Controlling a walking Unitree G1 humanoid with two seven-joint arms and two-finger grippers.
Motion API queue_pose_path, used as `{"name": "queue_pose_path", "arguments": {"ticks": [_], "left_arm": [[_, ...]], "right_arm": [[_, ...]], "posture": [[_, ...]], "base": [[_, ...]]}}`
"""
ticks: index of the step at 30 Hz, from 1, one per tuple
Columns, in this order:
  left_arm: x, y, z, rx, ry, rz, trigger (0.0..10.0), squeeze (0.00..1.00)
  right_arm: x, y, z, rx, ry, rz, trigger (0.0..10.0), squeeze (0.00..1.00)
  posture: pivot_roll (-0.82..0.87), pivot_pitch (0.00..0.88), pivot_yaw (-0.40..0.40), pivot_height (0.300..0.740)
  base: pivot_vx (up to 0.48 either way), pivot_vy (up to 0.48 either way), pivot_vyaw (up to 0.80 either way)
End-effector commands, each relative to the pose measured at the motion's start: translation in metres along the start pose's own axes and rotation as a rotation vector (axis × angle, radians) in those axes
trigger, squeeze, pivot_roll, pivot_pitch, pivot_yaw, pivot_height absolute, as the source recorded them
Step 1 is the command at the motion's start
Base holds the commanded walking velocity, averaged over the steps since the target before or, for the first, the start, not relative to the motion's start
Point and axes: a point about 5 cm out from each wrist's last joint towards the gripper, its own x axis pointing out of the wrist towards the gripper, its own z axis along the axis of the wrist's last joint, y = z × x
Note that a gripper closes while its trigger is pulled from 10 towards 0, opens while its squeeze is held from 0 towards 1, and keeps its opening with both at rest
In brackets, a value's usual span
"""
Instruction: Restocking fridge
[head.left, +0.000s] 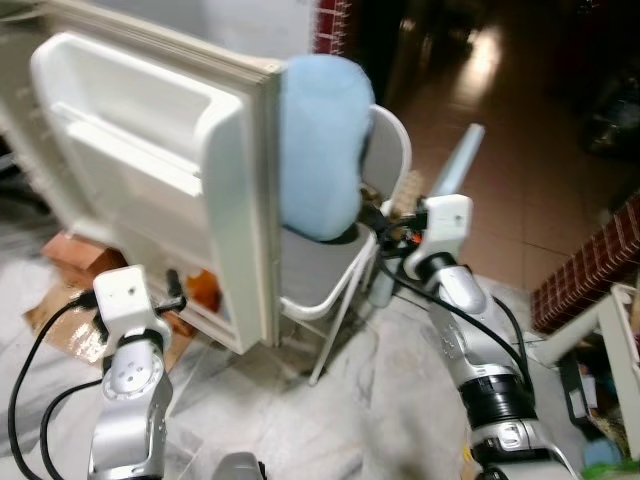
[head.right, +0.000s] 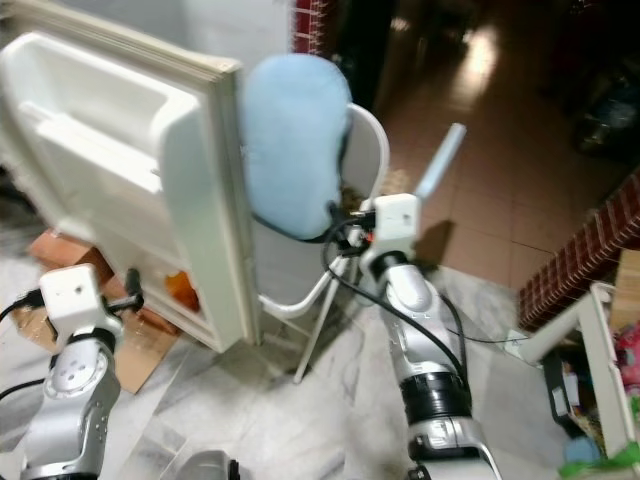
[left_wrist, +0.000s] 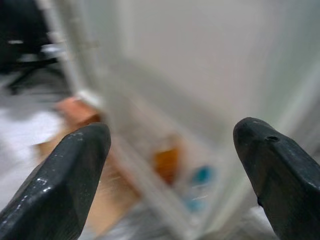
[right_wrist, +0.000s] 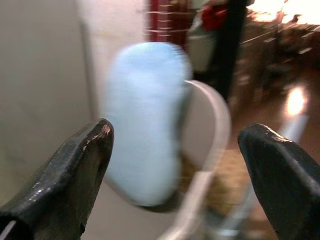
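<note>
Fridge door (head.left: 150, 170): white, standing open, inner face with moulded shelves toward the camera, its edge just beside a chair. Lower door shelf (head.left: 215, 310): holds an orange item (head.left: 203, 289); in the left wrist view, blurred, the orange item (left_wrist: 166, 162) sits beside something blue (left_wrist: 201, 175), identity not discernible. Chair (head.left: 335, 275): white frame with grey seat, directly behind the door edge, carrying a pale blue cushion (head.left: 320, 145) propped against its backrest. Cardboard (head.left: 70, 255): brown, lying on the marble floor (head.left: 370, 400) below the door. Left gripper (left_wrist: 172, 150): held before the lower part of the door, fingers (left_wrist: 65, 185) wide apart, nothing between them. Right gripper (right_wrist: 175, 150): raised near the chair seat and cushion, fingers (right_wrist: 70, 180) wide apart, empty. Low brick wall (head.left: 590, 265): at far right. Pale blue handle (head.left: 457, 160): leaning beyond the right arm.
</note>
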Motion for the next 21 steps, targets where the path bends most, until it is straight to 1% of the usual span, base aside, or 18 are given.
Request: {"name": "queue_pose_path", "arguments": {"ticks": [1, 2, 3, 6, 8, 10, 12, 14, 16, 17, 21], "left_arm": [[-0.01, 0.005, -0.007, -0.015, 0.049, 0.014, 10.0, 0.0], [-0.014, 0.01, -0.01, -0.003, 0.057, 0.019, 10.0, 0.0], [-0.014, 0.01, -0.01, -0.003, 0.057, 0.019, 10.0, 0.0], [-0.019, 0.019, -0.016, 0.014, 0.089, 0.031, 10.0, 0.0], [-0.023, 0.027, -0.024, 0.014, 0.16, 0.057, 10.0, 0.0], [-0.026, 0.03, -0.03, 0.012, 0.206, 0.074, 10.0, 0.0], [-0.027, 0.031, -0.032, 0.004, 0.225, 0.082, 10.0, 0.0], [-0.033, 0.037, -0.04, 0.012, 0.272, 0.103, 10.0, 0.0], [-0.036, 0.041, -0.043, 0.016, 0.285, 0.114, 10.0, 0.0], [-0.037, 0.044, -0.044, 0.025, 0.287, 0.12, 10.0, 0.0], [-0.037, 0.046, -0.042, 0.028, 0.285, 0.126, 10.0, 0.0]], "right_arm": [[0.004, -0.005, 0.0, -0.003, -0.002, -0.019, 10.0, 0.0], [0.009, -0.003, 0.002, 0.018, -0.008, -0.022, 10.0, 0.0], [0.009, -0.003, 0.002, 0.018, -0.008, -0.022, 10.0, 0.0], [0.019, 0.001, 0.007, 0.03, -0.014, -0.028, 10.0, 0.0], [0.033, 0.011, 0.012, 0.039, -0.014, -0.019, 10.0, 0.0], [0.04, 0.018, 0.017, 0.056, -0.024, -0.011, 10.0, 0.0], [0.043, 0.021, 0.019, 0.056, -0.023, -0.009, 10.0, 0.0], [0.052, 0.031, 0.025, 0.084, -0.03, -0.001, 10.0, 0.0], [0.057, 0.038, 0.029, 0.096, -0.033, 0.008, 10.0, 0.0], [0.062, 0.046, 0.033, 0.107, -0.035, 0.017, 10.0, 0.0], [0.072, 0.063, 0.042, 0.128, -0.034, 0.022, 10.0, 0.0]], "posture": [[0.11, 0.0, -0.05, 0.74], [0.11, 0.0, -0.051, 0.74], [0.11, 0.0, -0.051, 0.74], [0.14, 0.0, -0.063, 0.74], [0.17, 0.0, -0.071, 0.74], [0.17, 0.0, -0.074, 0.74], [0.18, 0.0, -0.079, 0.74], [0.19, 0.0, -0.081, 0.74], [0.2, 0.0, -0.083, 0.74], [0.2, 0.0, -0.086, 0.74], [0.22, 0.0, -0.092, 0.74]], "base": [[0.0, 0.0, 0.8], [0.0, 0.0, 0.8], [0.0, 0.0, 0.8], [0.0, 0.0, 0.8], [0.0, 0.0, 0.8], [0.0, 0.0, 0.8], [0.0, 0.0, 0.8], [0.0, 0.0, 0.8], [0.0, 0.0, 0.23], [0.0, 0.0, 0.0], [0.0, 0.0, 0.0]]}}
